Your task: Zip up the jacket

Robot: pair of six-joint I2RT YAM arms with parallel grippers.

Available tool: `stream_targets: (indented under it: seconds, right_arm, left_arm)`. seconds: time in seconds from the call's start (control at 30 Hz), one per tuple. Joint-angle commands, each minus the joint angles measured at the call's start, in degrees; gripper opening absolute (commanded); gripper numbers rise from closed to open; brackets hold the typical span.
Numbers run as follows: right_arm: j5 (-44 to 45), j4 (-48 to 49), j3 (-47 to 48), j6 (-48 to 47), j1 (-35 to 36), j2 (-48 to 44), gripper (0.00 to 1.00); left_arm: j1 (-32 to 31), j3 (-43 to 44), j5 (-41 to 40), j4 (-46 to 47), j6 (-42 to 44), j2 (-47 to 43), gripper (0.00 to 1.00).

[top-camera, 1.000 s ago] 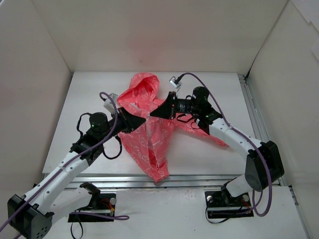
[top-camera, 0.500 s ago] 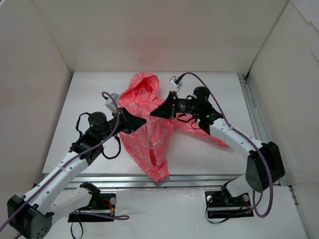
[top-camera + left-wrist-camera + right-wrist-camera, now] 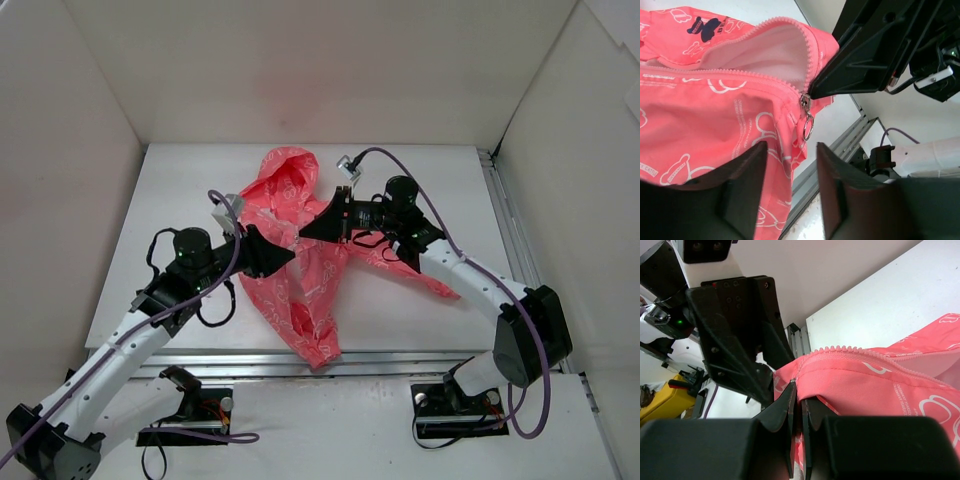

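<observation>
Starting at the left gripper (image 3: pixel 791 147): its fingers (image 3: pixel 747 180) stand apart with nothing between them, and the zipper's pull ring (image 3: pixel 808 127) hangs loose just ahead of the gap, untouched. Above the ring sits the slider (image 3: pixel 805 102), where the two rows of zipper teeth (image 3: pixel 760 80) meet. From there the rows spread apart toward the chest emblem (image 3: pixel 710 25), baring a wedge of white lining (image 3: pixel 770 52).

The right gripper (image 3: pixel 796 385) is pressed together on the jacket (image 3: pixel 300 290), pinching the pink edge by the teeth right beside the slider (the left wrist view shows its dark tip almost against the metal), so the cloth is held taut and lifted there.

Seen from above, the jacket lies in the middle of the table (image 3: pixel 180 200), hood (image 3: pixel 290 165) toward the far wall, hem toward the arms' bases, and both grippers meet over its chest.

By my reading the zip is engaged and drawn only partway. The stretch from the slider up toward the collar gapes open, and that is what is left. How much is closed below the slider the folds do not let me trace. The next move looks to need the left fingers closing on the ring.
</observation>
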Motion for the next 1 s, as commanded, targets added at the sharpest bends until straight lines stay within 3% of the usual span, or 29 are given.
stream_targets:
  seconds: [0.0, 0.07, 0.17, 0.5, 0.97]
  right_arm:
    - [0.77, 6.04, -0.03, 0.06, 0.29, -4.00, 0.00]
    - [0.86, 5.95, -0.29, 0.06, 0.20, -4.09, 0.00]
    - [1.03, 6.04, -0.65, -0.03, 0.20, -4.09, 0.00]
    - [0.77, 6.12, -0.47, -0.29, 0.12, -4.18, 0.00]
    - [0.77, 6.21, -1.17, -0.99, 0.38, -4.62, 0.00]
  left_arm:
    - [-0.39, 1.82, -3.26, 0.81, -3.05, -2.66, 0.41]
    - [-0.39, 1.30, -5.72, 1.42, -5.07, -3.19, 0.52]
    - [-0.39, -1.25, -7.22, 4.76, -9.55, -4.33, 0.54]
    - [-0.39, -3.01, -9.60, 7.84, -18.97, -2.23, 0.50]
    - [-0.39, -2.05, -10.40, 8.98, -21.79, -1.79, 0.46]
